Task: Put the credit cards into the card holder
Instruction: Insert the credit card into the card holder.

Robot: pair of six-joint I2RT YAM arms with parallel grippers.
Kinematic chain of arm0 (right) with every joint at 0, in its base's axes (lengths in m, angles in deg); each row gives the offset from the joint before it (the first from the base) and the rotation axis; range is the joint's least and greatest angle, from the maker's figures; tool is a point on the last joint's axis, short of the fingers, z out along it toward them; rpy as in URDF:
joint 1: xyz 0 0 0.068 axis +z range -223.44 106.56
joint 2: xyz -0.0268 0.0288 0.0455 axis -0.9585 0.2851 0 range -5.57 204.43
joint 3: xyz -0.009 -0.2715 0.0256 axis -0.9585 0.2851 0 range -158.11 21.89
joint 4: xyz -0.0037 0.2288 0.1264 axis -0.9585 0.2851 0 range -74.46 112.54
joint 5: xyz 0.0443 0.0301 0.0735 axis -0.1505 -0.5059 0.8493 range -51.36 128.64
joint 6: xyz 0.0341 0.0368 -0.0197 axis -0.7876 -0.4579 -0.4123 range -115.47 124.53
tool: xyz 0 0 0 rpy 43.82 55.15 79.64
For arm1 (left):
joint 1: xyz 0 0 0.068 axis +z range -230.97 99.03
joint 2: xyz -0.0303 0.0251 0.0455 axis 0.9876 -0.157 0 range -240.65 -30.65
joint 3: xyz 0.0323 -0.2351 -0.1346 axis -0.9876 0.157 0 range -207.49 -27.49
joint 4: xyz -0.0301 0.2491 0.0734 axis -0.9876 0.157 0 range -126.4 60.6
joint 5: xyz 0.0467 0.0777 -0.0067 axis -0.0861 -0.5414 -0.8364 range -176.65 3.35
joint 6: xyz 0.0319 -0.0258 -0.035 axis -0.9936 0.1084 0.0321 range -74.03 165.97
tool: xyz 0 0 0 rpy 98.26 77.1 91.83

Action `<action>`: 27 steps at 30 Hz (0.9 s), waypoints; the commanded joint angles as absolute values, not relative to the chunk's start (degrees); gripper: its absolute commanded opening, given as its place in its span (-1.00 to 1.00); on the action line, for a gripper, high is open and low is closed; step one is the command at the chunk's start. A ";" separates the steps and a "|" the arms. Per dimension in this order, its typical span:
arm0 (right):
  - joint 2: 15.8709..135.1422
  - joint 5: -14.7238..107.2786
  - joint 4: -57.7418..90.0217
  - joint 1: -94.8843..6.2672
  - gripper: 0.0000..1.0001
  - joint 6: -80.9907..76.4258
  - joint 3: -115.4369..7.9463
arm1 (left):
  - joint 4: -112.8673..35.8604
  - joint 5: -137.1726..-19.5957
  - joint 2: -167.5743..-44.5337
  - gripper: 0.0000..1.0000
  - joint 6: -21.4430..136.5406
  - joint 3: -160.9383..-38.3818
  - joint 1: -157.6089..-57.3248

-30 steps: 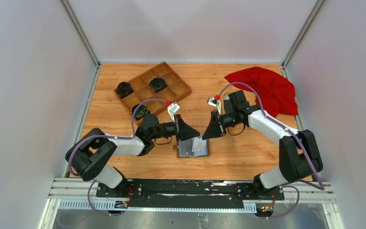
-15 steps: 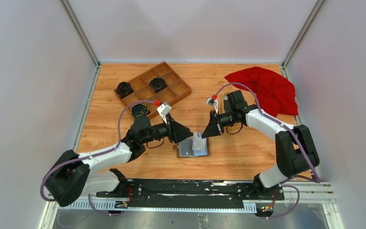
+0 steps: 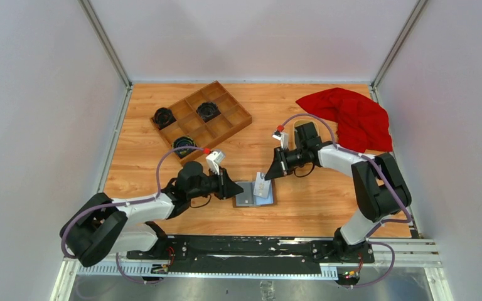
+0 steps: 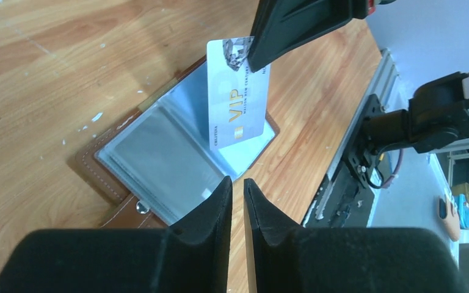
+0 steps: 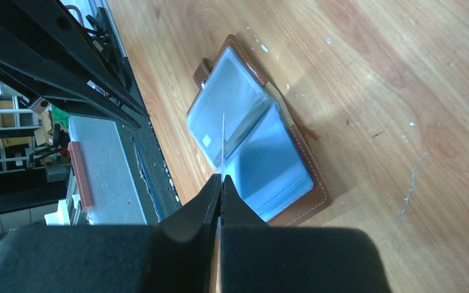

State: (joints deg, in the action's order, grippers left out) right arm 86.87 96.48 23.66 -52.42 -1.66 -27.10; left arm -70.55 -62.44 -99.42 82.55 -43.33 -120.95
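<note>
– Credit card (image 4: 237,97), the thin whitish-grey plastic one with gold VIP lettering: who has it?

– The right gripper (image 5: 221,182). Its black fingers are pressed together on the card's upper corner. The card stands on edge over the card holder (image 4: 152,152), the flat brown leather-like wallet lying open with its shiny grey-blue pockets facing up. A second ago the card was higher over those pockets. Now it is tipped upright, its lower edge down at the pocket leaf on the right arm's side. Whether it touches the plastic I cannot tell.

– And the left gripper (image 4: 238,183)?

– It has pulled back. A second ago it was well above the holder, near the card. Now it sits just beside the holder's edge, off the leather, its fingers nearly together with a thin slit between them and nothing in it.

– What does that mean for the job?

– My reading is that the card is lined up but not yet in a pocket. The holder is not steadied, so it may slide when the card pushes in.

– Anything in the way?

– Nothing stands between card and pockets. The pockets lie flat, though, so catching a mouth could be fiddly. Whether other cards already sit inside, I cannot tell.

– Around it?

– A brown wooden compartment tray (image 3: 226,119) lies beyond the holder on the left arm's side, with three black round things (image 3: 208,111) in its compartments. A crumpled red cloth (image 3: 351,116) lies beyond the holder on the right arm's side. Both are well apart from it on the orange-brown wooden table (image 3: 326,207).
</note>
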 commanded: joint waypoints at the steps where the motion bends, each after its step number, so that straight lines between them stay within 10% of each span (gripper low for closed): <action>1: 88.40 95.34 22.26 -51.46 -1.00 -4.84 -25.97 | -70.55 -64.01 -102.84 -0.70 80.70 -43.55 -121.22; 27: 96.46 93.42 23.19 -51.00 -1.00 -7.86 -27.47 | -70.53 -66.07 -114.70 -0.83 75.97 -42.25 -121.22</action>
State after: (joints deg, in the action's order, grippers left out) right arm 94.80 95.72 21.24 -52.42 -8.35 -26.69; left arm -71.88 -64.43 -113.06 77.83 -43.33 -120.95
